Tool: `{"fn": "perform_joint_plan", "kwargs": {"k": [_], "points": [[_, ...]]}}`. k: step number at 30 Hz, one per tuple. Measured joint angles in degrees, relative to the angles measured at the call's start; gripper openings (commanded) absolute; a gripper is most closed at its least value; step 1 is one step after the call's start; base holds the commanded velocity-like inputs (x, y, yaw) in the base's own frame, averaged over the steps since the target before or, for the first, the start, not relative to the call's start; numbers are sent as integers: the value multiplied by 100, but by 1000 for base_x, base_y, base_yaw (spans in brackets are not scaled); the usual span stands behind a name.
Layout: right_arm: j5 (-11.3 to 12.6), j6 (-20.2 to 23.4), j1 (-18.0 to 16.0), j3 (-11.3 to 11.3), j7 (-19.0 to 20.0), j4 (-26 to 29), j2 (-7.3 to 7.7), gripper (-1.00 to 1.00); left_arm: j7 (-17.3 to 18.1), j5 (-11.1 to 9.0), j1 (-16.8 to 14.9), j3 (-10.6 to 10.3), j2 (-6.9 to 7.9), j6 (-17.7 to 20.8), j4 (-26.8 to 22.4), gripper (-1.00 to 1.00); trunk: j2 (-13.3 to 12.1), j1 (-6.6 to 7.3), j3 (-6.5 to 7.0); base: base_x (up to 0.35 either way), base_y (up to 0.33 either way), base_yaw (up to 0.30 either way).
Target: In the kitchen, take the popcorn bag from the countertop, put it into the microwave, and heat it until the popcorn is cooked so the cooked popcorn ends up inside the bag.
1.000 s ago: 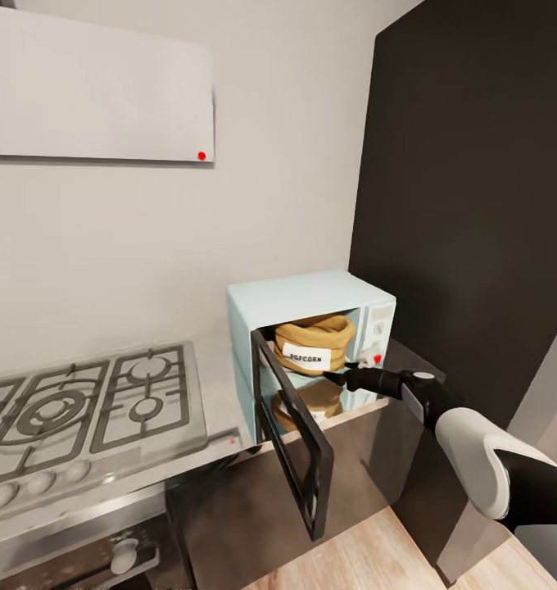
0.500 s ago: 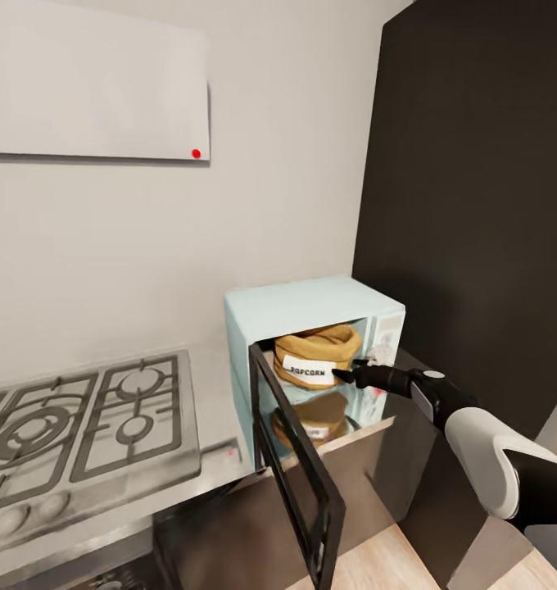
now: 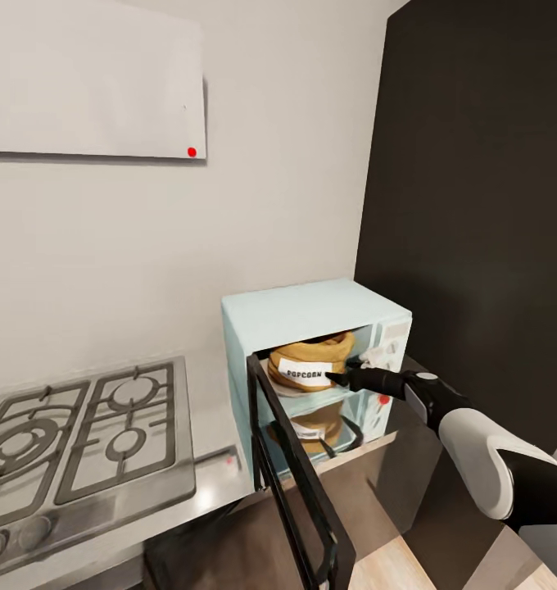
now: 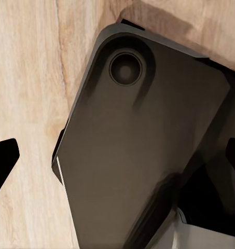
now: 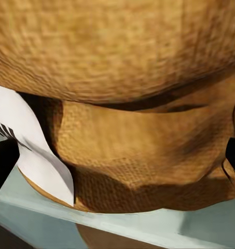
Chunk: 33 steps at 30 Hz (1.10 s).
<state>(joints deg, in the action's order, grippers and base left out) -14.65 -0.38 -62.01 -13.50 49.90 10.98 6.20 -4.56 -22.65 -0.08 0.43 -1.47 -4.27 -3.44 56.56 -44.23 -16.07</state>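
Note:
The mint-blue microwave [image 3: 311, 311] stands on the steel countertop [image 3: 215, 426] with its dark glass door [image 3: 285, 469] swung open toward me. The tan popcorn bag [image 3: 311, 365] sits upright inside, its white label facing out. My right gripper [image 3: 341, 378] reaches into the opening, open, its tips just at the bag's label. In the right wrist view the bag [image 5: 133, 104] looms close between the spread black fingers, resting on the pale microwave floor [image 5: 101, 225]. My left gripper [image 4: 117, 161] hangs open over the robot's dark base. No popcorn is visible.
A gas hob [image 3: 90, 426] lies left of the microwave, under a flat white hood [image 3: 90, 82]. A tall dark cabinet [image 3: 475, 205] rises right of the microwave. The open door juts out over the wooden floor [image 3: 393, 565].
The whole view has shifted, so the camera moved. My right gripper has stayed at the front of the bag, edging slightly nearer the label; the bag has moved a little deeper into the microwave.

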Motion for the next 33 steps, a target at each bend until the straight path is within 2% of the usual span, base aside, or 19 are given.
{"fn": "perform_joint_plan", "kwargs": {"k": [8, 15, 21, 33], "points": [[-8, 7, 0, 1, 3, -1, 19, 100, -2, -1, 0, 15, -9, 1, 3, 100, 0, -3, 0, -250, -84, 0], [-20, 29, 0, -24, 0, 34, 102, 100, -4, -1, 0, 9, -8, -1, 3, 100, 0, -1, 0, -199, -67, 0], [-22, 45, 0, -25, -7, 49, 102, 100, -2, -1, 0, 12, -7, 0, 6, 100, 0, -2, 0, -85, -40, 0], [-28, 54, -1, -16, -12, 68, 114, 100, -1, -2, 0, 23, -9, 1, 6, 100, 0, -3, 0, -274, -134, 0]]}}
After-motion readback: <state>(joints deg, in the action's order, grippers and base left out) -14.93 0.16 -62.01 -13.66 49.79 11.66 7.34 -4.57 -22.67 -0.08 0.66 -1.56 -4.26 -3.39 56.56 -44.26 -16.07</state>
